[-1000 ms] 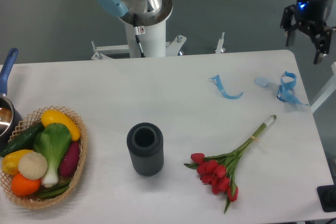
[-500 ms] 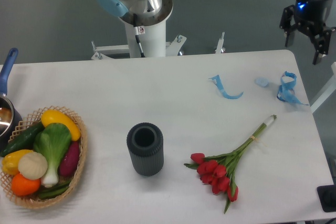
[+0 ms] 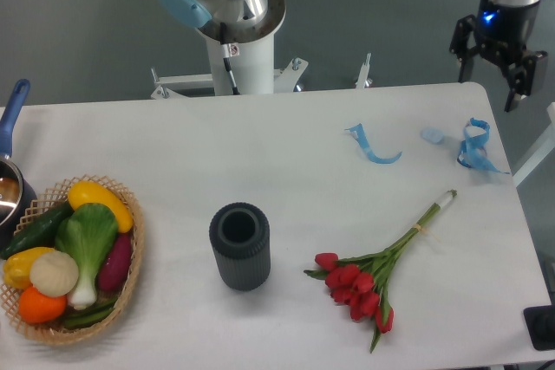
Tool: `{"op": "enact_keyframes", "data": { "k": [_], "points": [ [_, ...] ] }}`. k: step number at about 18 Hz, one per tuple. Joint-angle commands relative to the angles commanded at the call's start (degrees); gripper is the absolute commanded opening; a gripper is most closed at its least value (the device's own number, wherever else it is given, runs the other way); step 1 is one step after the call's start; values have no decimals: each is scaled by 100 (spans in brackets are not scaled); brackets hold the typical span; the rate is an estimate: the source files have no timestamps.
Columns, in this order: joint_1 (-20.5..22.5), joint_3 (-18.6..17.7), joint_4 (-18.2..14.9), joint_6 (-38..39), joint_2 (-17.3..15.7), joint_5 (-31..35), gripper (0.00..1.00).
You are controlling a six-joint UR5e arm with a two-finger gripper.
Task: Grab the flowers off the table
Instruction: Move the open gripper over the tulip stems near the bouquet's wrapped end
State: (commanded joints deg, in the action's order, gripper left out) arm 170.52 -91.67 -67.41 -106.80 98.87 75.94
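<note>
The flowers (image 3: pixel 364 282), a bunch of red tulip buds on thin green stems, lie flat on the white table (image 3: pixel 286 171) at the front right, stems pointing up and right toward the table's right edge. My gripper (image 3: pixel 487 84) hangs open and empty at the back right corner, above the table's far edge, well away from the flowers. A dark ribbed vase (image 3: pixel 239 245) stands upright left of the flowers.
Curled blue ribbon strips (image 3: pixel 375 146) (image 3: pixel 474 145) lie at the back right. A wicker basket of vegetables (image 3: pixel 69 257) sits at the front left, with a blue-handled pot (image 3: pixel 10 166) at the left edge. The robot base (image 3: pixel 234 32) stands behind the table.
My gripper has shifted a little to the left and slightly down. The flowers and the other things have not moved.
</note>
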Motion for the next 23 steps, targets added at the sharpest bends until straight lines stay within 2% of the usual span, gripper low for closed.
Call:
{"op": "enact_keyframes", "data": {
  "k": [8, 11, 15, 19, 23],
  "points": [
    [-843, -44, 386, 1370, 597, 26, 100],
    [-1073, -61, 1000, 1898, 914, 52, 100],
    [-1117, 0, 1107, 2233, 1230, 79, 100],
    [-1126, -61, 1564, 2198, 1643, 79, 100],
    [-1205, -193, 1556, 2233, 1898, 79, 100]
  ]
}}
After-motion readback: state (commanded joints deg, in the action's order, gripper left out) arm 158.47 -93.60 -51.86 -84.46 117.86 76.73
